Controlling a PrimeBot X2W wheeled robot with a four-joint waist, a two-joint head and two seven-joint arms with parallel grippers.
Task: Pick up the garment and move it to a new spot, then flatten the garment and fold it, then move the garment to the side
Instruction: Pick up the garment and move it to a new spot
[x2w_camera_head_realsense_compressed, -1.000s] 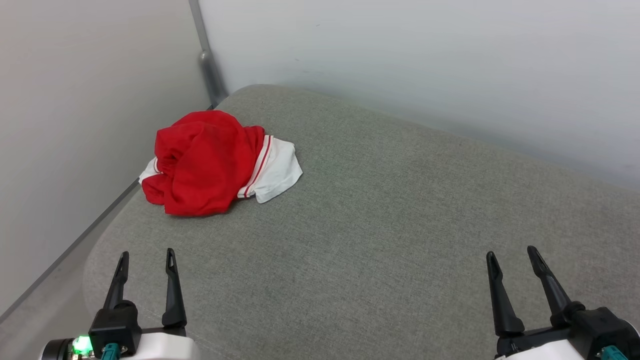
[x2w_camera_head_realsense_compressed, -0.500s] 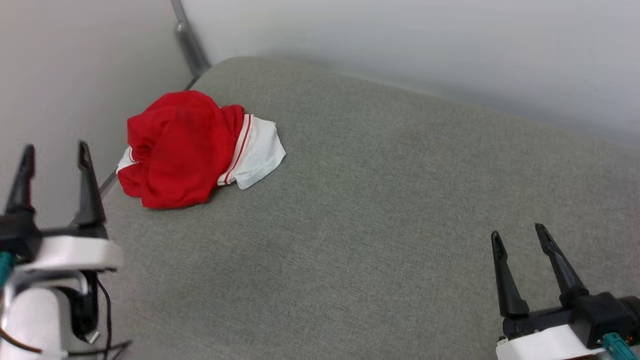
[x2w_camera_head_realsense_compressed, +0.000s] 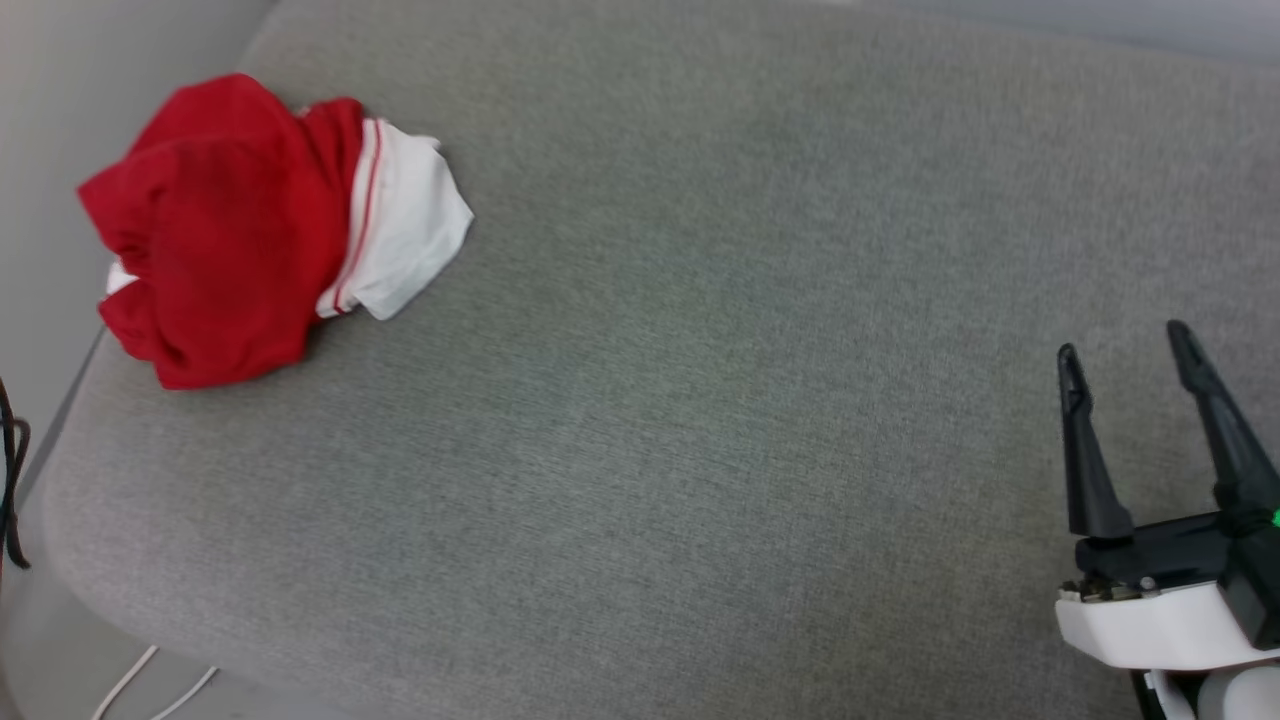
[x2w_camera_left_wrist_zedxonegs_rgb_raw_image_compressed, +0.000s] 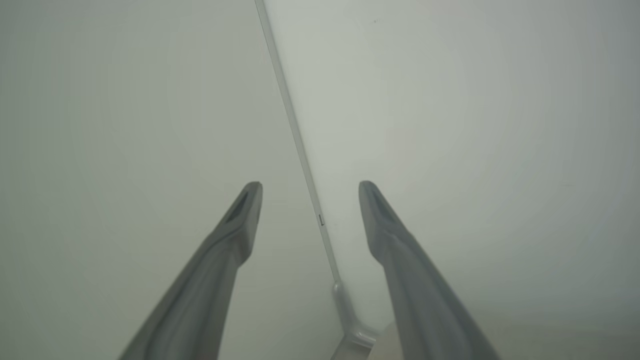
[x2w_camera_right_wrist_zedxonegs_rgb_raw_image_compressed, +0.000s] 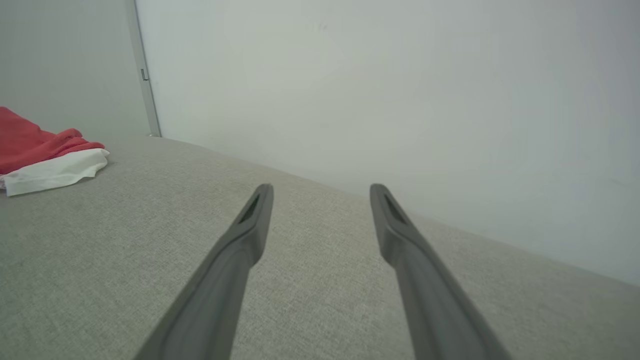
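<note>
The garment (x2w_camera_head_realsense_compressed: 235, 225) lies crumpled in a red heap with a white, red-striped sleeve sticking out to its right, at the far left of the grey cushioned surface (x2w_camera_head_realsense_compressed: 700, 350). The right wrist view catches the garment (x2w_camera_right_wrist_zedxonegs_rgb_raw_image_compressed: 45, 155) at its left edge. My right gripper (x2w_camera_head_realsense_compressed: 1125, 340) hovers open and empty over the surface's right side, far from the garment. In the left wrist view, my left gripper (x2w_camera_left_wrist_zedxonegs_rgb_raw_image_compressed: 310, 186) is open and empty, pointing at the pale walls' corner.
Pale walls (x2w_camera_right_wrist_zedxonegs_rgb_raw_image_compressed: 375, 90) close off the surface at the back and left, meeting at a grey corner strip (x2w_camera_left_wrist_zedxonegs_rgb_raw_image_compressed: 295, 130). A dark cable (x2w_camera_head_realsense_compressed: 12, 480) hangs at the left edge and white cables (x2w_camera_head_realsense_compressed: 150, 680) lie on the floor below the surface's rounded front-left corner.
The head camera has tilted down and turned, so the garment sits higher and further left in view. My left gripper rose up the left side and left the head view. Both grippers stayed open.
</note>
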